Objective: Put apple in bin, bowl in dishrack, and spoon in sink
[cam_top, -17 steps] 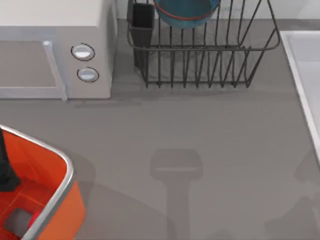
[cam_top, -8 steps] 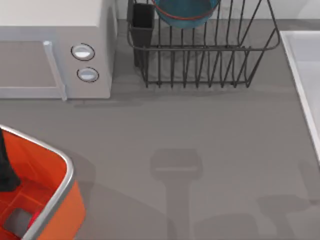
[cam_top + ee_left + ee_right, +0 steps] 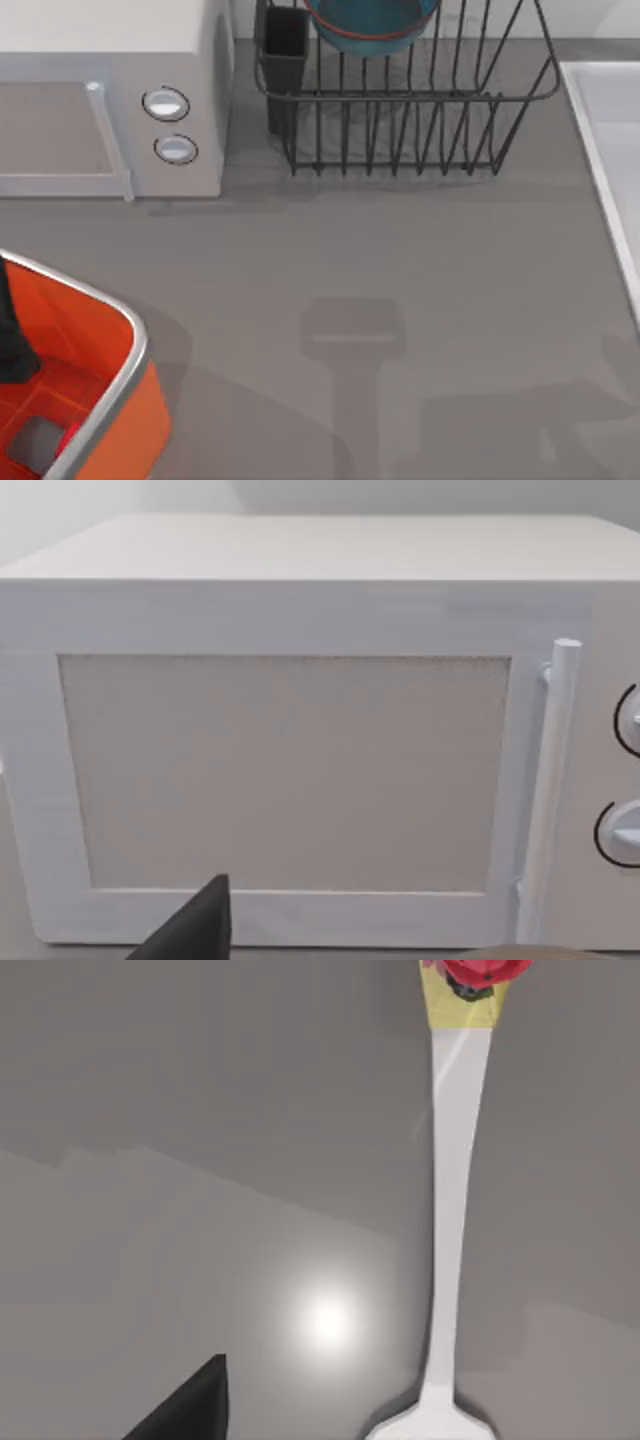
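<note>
- The apple (image 3: 68, 437) lies low inside the bin (image 3: 125, 395), at the table's front left corner; we see only a red sliver of it past the rim.
- The bowl (image 3: 372, 25) rests in the dishrack (image 3: 400, 100) at the back, beside its dark cup (image 3: 285, 45).
- The spoon (image 3: 455, 1200) lies flat on a grey surface below our right wrist camera, its handle ending in a yellow and red tip.
- The sink (image 3: 610, 130) sits along the right edge.
- Our left arm (image 3: 10, 330) reaches forward above the bin; its wrist camera faces the microwave (image 3: 300, 730).
- We cannot tell whether either gripper is wide or narrow.
</note>
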